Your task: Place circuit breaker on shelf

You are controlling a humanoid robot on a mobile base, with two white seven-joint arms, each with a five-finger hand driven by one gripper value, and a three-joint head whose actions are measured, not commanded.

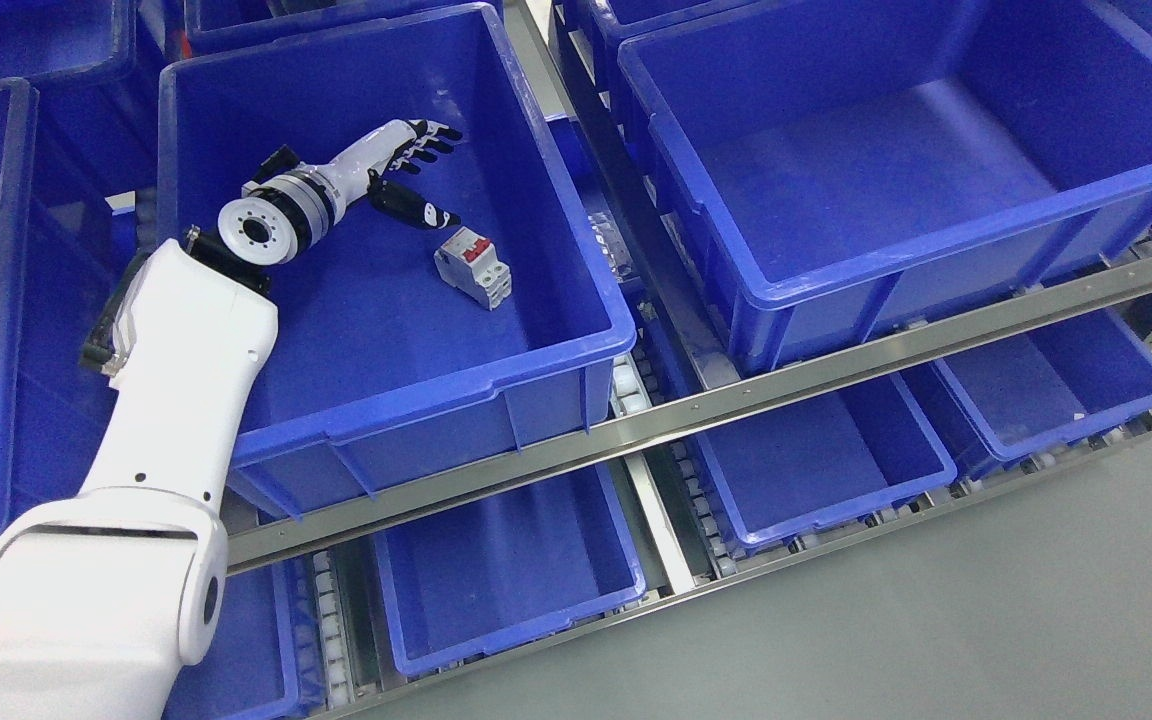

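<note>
Empty blue bin (916, 130) at upper right, smaller blue bins (816, 470) beneath, grey floor (986, 620) below.

Single head view, tilted, looking down at shelf (636, 420) bins, left arm (176, 400) near.

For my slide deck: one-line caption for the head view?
Left robot hand open above a circuit breaker lying in a blue shelf bin.
</note>
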